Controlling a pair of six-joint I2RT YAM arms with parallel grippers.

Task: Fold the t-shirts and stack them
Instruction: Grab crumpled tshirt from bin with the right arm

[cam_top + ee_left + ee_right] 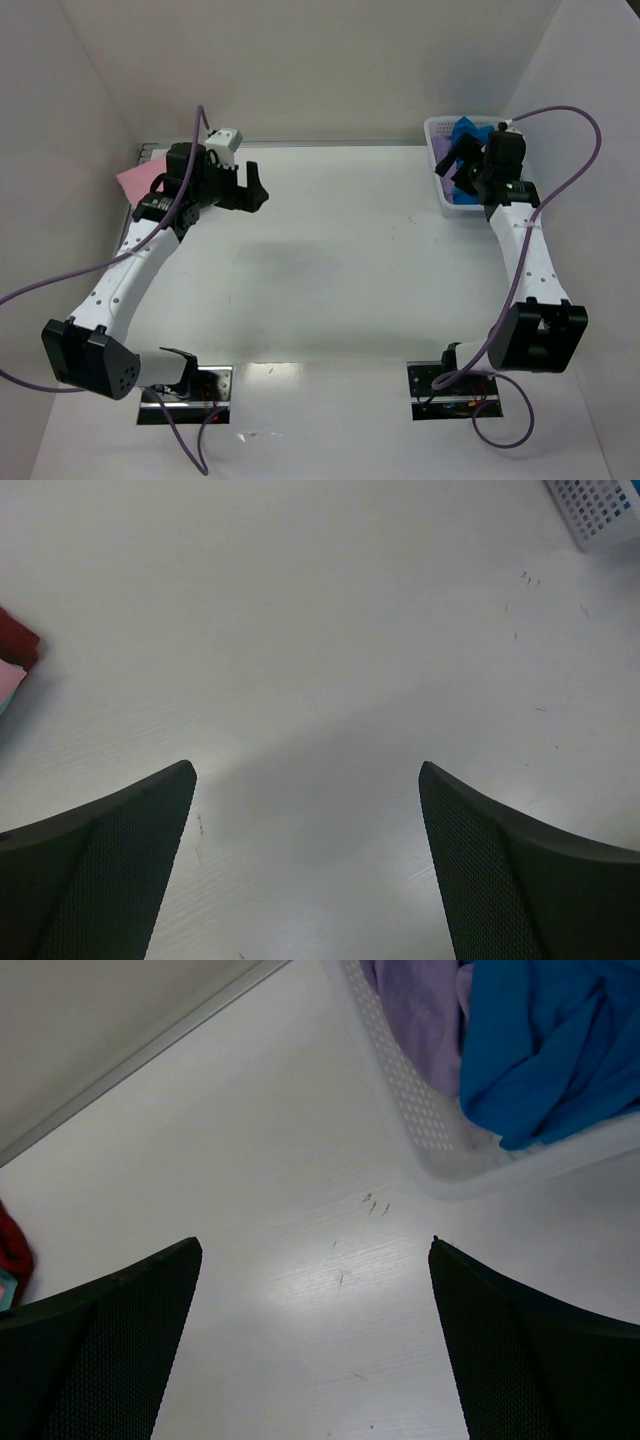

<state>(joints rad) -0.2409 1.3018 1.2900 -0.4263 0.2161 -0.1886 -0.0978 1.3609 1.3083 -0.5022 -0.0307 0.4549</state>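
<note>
A pink t-shirt (135,180) lies at the far left of the table, partly hidden behind my left arm. A red t-shirt (15,640) shows at the left edge of the left wrist view and in the right wrist view (12,1245). A bright blue t-shirt (550,1050) and a lavender one (425,1010) lie bunched in the white mesh basket (430,1130); the blue one also shows in the top view (465,130). My left gripper (257,187) is open and empty over bare table (305,770). My right gripper (455,168) is open and empty beside the basket (312,1245).
The basket (435,135) stands at the far right corner against the back wall. White walls close in the table at the back and on both sides. Purple cables loop out from both arms.
</note>
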